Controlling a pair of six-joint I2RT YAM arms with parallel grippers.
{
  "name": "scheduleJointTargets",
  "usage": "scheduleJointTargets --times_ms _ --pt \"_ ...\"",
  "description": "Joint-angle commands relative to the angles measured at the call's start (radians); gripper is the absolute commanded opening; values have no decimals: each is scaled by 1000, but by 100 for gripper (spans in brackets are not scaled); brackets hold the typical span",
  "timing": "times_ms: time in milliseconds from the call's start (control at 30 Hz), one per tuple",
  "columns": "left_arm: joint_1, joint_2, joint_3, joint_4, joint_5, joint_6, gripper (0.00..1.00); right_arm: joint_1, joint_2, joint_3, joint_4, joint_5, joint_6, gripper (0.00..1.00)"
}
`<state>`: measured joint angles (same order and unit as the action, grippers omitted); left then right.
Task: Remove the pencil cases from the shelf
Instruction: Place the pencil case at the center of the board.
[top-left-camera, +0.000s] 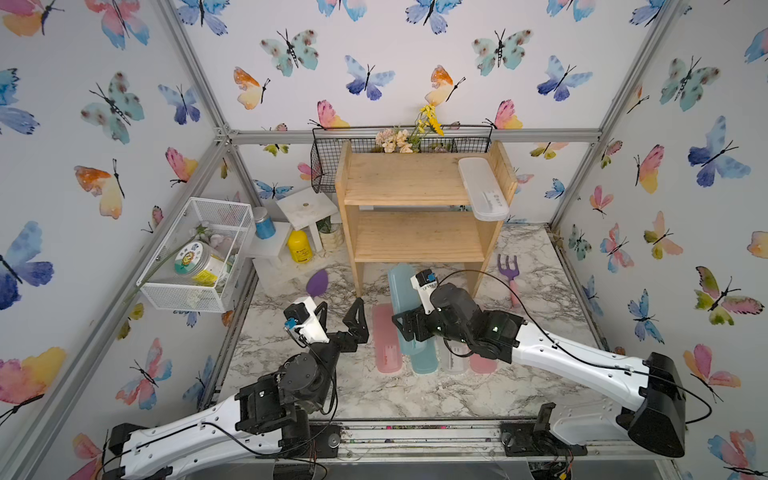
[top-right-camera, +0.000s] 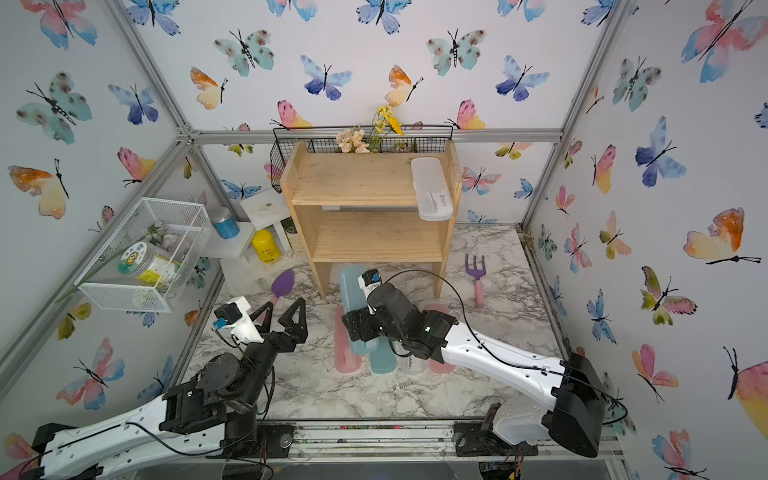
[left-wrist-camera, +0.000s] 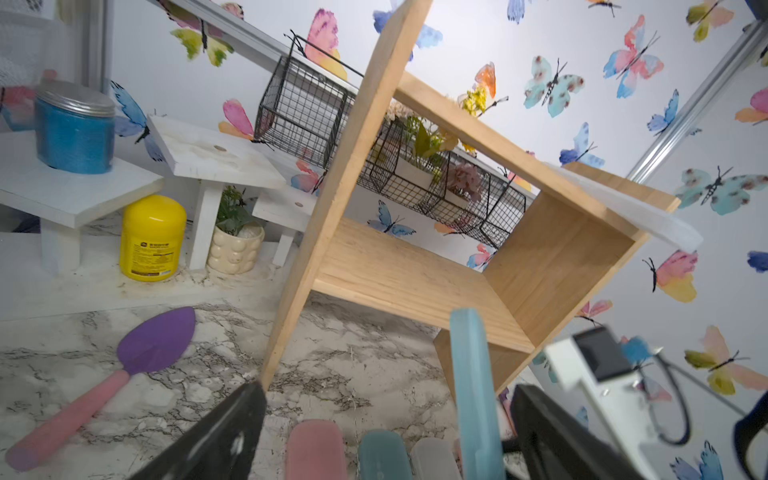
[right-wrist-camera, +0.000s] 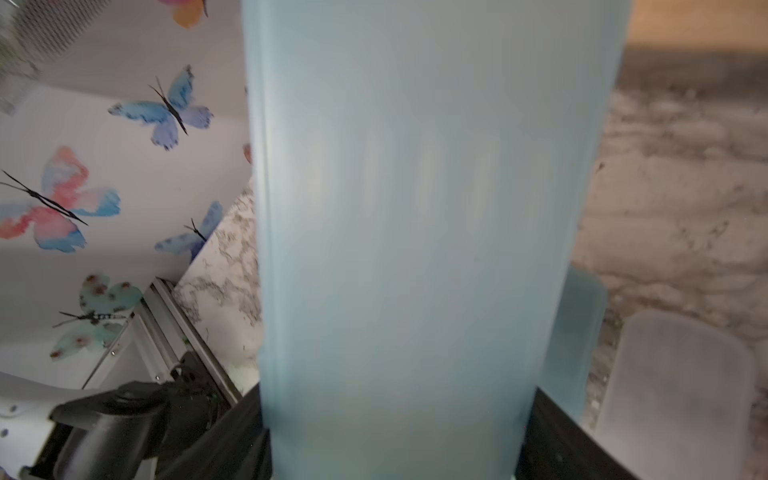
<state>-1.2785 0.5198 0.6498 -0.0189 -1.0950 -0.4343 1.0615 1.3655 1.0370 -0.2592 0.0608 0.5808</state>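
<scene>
Step in hand: the right gripper (top-left-camera: 401, 328) gripped a teal pencil case (right-wrist-camera: 415, 232) across its width, jaws closed on both long edges in the right wrist view; the case hung tilted above the row of cases on the bench (top-left-camera: 415, 395), its far end just in front of the shelf (top-left-camera: 411, 178).
Left gripper (top-left-camera: 343, 313): jaws spread wide, nothing between them, hovering left of the row.
Progress, as judged: 4 cases lay side by side on the bench, a pink case (top-left-camera: 386, 349) at the left, then a teal one (top-left-camera: 424, 361), a frosted clear one (top-left-camera: 451, 361) and a second pink one (top-left-camera: 484, 365), the last 2 largely hidden under the right arm. The held case made 5 off the shelf.
Still on the shelf: 1 frosted clear case (top-left-camera: 482, 187), at the right end of the top tier, its near end overhanging the front edge. The lower tier looked bare.
Next move, as judged: set the held case down flat without knocking the row, then reach up for the overhanging case.
Black wire basket (top-left-camera: 332, 162): behind the shelf, holding artificial flowers (top-left-camera: 395, 139).
White mesh basket (top-left-camera: 199, 253): on the left wall, holding a labelled jar (top-left-camera: 199, 264) and pale flowers.
Small cream pot (left-wrist-camera: 235, 249): under the white stand (left-wrist-camera: 216, 156), holding a green plant.
</scene>
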Motion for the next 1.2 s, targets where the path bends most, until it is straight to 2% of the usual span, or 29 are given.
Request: scheduleJointTargets --times_ms 0,100,200,600,1000,1167 --pt "-3 54 118 -171 -149 -13 100 51 53 -5 41 -70 83 80" --pt "-4 122 214 -282 -203 -30 100 130 167 75 33 -56 122 80" --pt "-4 158 258 -350 -238 -67 99 158 285 149 28 -57 171 80" --pt "-4 76 149 -410 -291 -203 99 160 663 436 9 -92 315 82" --pt "-3 79 141 -458 -287 -245 99 160 841 653 -115 60 344 85" --pt "-3 50 117 -461 -275 -257 99 158 877 674 -121 94 345 87"
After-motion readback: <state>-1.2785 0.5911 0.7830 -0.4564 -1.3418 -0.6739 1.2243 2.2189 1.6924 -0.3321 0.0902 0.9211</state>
